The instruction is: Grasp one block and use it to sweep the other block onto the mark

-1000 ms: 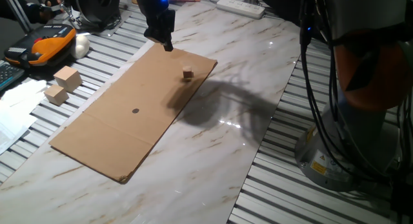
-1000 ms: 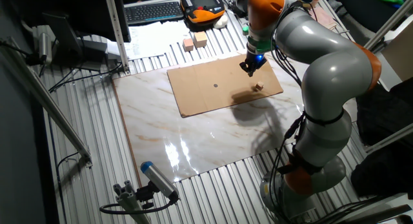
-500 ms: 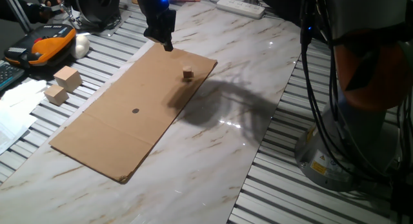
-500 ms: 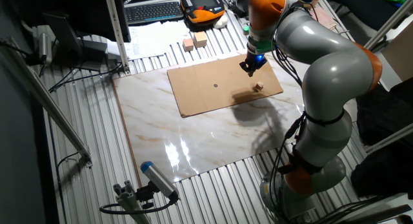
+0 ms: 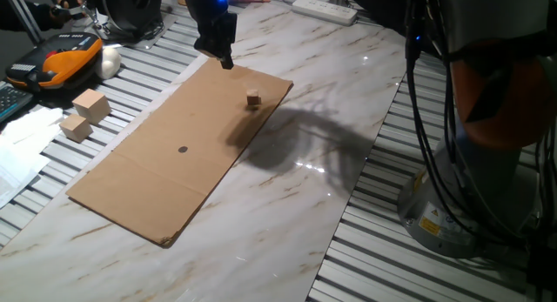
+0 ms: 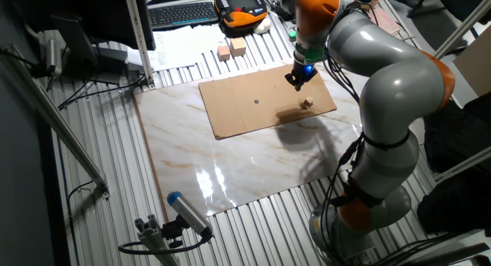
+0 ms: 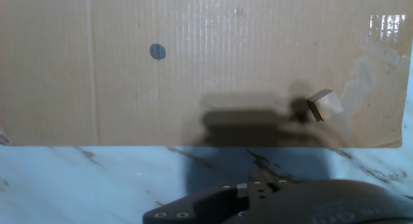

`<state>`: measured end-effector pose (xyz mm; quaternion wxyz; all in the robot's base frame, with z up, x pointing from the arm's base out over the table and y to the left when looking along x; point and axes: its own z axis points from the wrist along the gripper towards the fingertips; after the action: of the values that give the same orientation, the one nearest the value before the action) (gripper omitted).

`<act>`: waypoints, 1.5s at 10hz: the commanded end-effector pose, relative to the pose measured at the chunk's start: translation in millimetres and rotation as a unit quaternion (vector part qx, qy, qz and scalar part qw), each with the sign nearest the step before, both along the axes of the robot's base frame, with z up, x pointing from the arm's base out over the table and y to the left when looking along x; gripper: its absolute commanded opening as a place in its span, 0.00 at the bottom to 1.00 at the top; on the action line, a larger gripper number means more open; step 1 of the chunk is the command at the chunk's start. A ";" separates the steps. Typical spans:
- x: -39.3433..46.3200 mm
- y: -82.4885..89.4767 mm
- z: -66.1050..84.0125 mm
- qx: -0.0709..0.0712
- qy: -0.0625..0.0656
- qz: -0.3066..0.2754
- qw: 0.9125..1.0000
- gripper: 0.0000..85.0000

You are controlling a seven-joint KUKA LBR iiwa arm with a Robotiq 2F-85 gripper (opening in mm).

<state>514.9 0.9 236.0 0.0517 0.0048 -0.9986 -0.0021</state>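
The tiny tan cube (image 5: 253, 98) sits on the brown cardboard sheet (image 5: 157, 176) near its far right corner. It also shows in the other fixed view (image 6: 306, 103) and the hand view (image 7: 324, 104). The mark (image 5: 183, 149) is a small dark dot near the sheet's middle, well left of the cube; the hand view shows the dot (image 7: 157, 51) too. My gripper (image 5: 226, 62) hangs above the sheet's right long edge, a little in front of the cube. Its tips look closed, with nothing between them. The hand view shows only its dark housing (image 7: 271, 201).
Two larger pale wooden blocks (image 5: 90, 104) (image 5: 77, 127) lie on the ribbed surface left of the sheet. An orange device (image 5: 61, 58) and papers sit beyond them. The marble tabletop (image 5: 296, 189) spreads to the right, with the arm's base and cables (image 5: 452, 163) beside it.
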 end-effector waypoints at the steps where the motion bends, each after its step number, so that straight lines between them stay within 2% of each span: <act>1: 0.1 -0.4 0.0 0.010 -0.025 -0.009 1.000 0.00; 2: 0.1 -0.4 0.0 0.010 -0.025 -0.012 1.000 0.00; 3: 0.1 -0.4 0.0 0.014 -0.013 -0.025 1.000 0.00; 4: 0.1 -0.4 0.0 0.009 -0.009 -0.038 0.999 0.00; 5: 0.1 -0.4 0.0 -0.014 -0.015 -0.052 0.998 0.00; 6: 0.1 -0.4 0.0 -0.025 -0.022 -0.066 0.997 0.00; 7: 0.1 -0.4 0.0 -0.030 -0.020 -0.075 0.997 0.00; 8: 0.1 -0.4 0.0 -0.024 -0.020 -0.086 0.996 0.00; 10: 0.1 -0.4 0.0 0.011 -0.022 -0.091 0.996 0.00; 12: 0.1 -0.4 0.0 -0.015 -0.034 -0.086 0.996 0.00; 13: 0.1 -0.4 0.0 -0.037 -0.044 -0.073 0.996 0.00; 14: 1.1 -2.4 0.8 -0.032 -0.041 -0.068 0.996 0.00; 15: 6.9 -15.1 5.7 -0.034 -0.037 -0.060 0.997 0.00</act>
<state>522.7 -12.2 242.0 0.0143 -0.0548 -0.9979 0.0315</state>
